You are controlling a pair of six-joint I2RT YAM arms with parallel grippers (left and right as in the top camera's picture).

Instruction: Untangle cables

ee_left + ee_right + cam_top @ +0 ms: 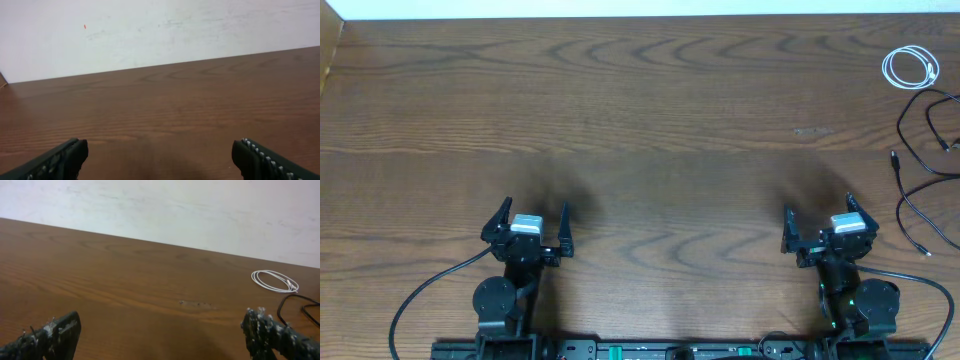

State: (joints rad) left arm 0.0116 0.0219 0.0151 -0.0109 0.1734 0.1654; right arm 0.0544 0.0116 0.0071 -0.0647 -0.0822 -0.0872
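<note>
A white cable lies coiled in a small loop at the far right of the table; it also shows in the right wrist view. Black cables sprawl in loose curves just nearer, along the right edge; a piece shows in the right wrist view. My left gripper is open and empty at the near left. My right gripper is open and empty at the near right, just left of the black cables.
The wooden table ends at a white wall at the back. Thick black wires run from the arm bases at the near edge.
</note>
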